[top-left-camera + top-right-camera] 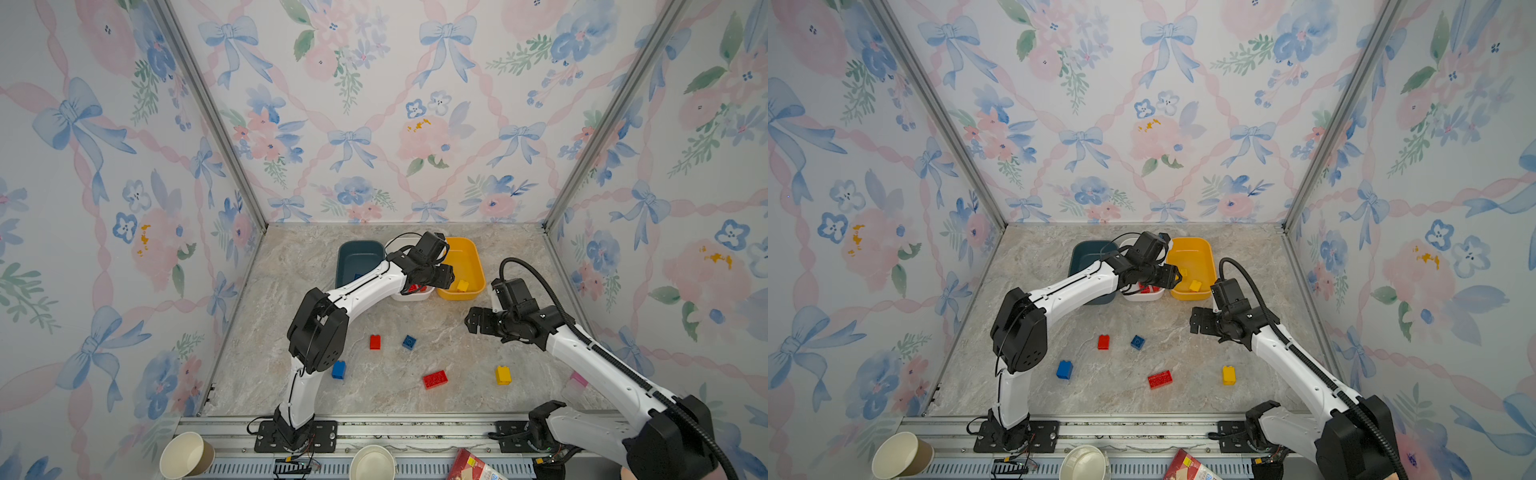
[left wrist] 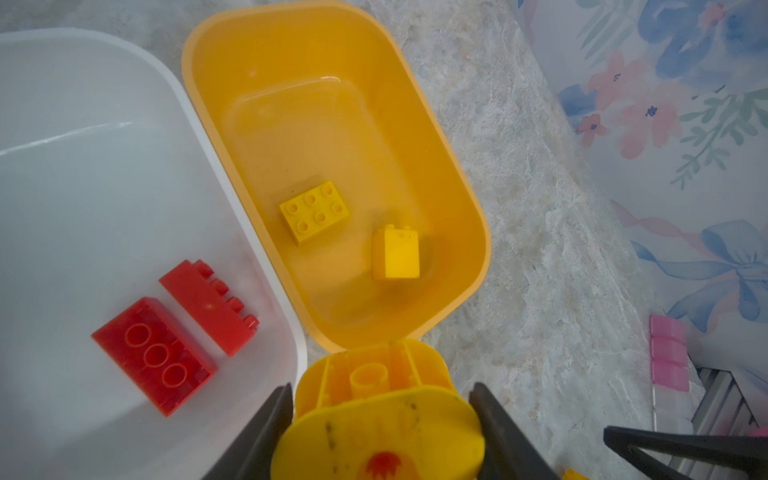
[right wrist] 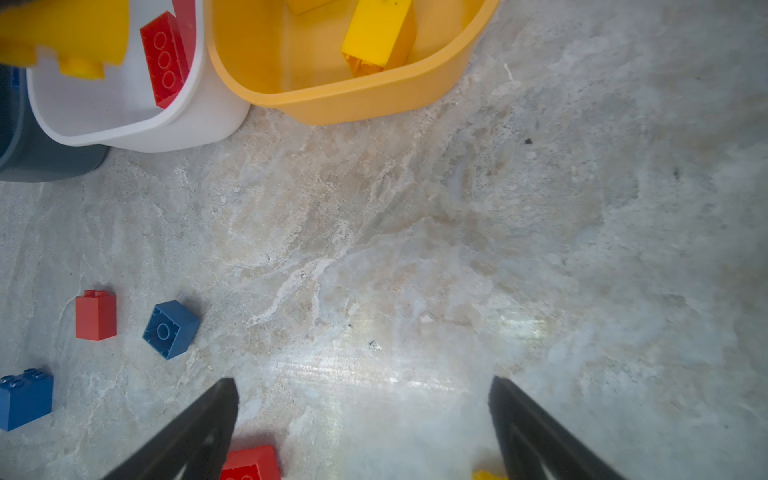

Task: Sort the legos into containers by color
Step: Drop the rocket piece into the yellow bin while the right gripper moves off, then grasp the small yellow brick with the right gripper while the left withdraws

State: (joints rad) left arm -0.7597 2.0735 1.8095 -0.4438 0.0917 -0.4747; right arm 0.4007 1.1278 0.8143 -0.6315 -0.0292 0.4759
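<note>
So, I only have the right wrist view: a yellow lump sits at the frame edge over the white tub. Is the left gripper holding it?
Observer: Yes, the left wrist view shows the left gripper shut on the rounded yellow piece.
Operator: Is it over the yellow tub?
Observer: In both top views it looks to be at the yellow tub's edge beside the white tub, not over its middle.
Operator: What's already inside?
Observer: Two yellow legos: a six-stud brick and a narrower brick.
</note>
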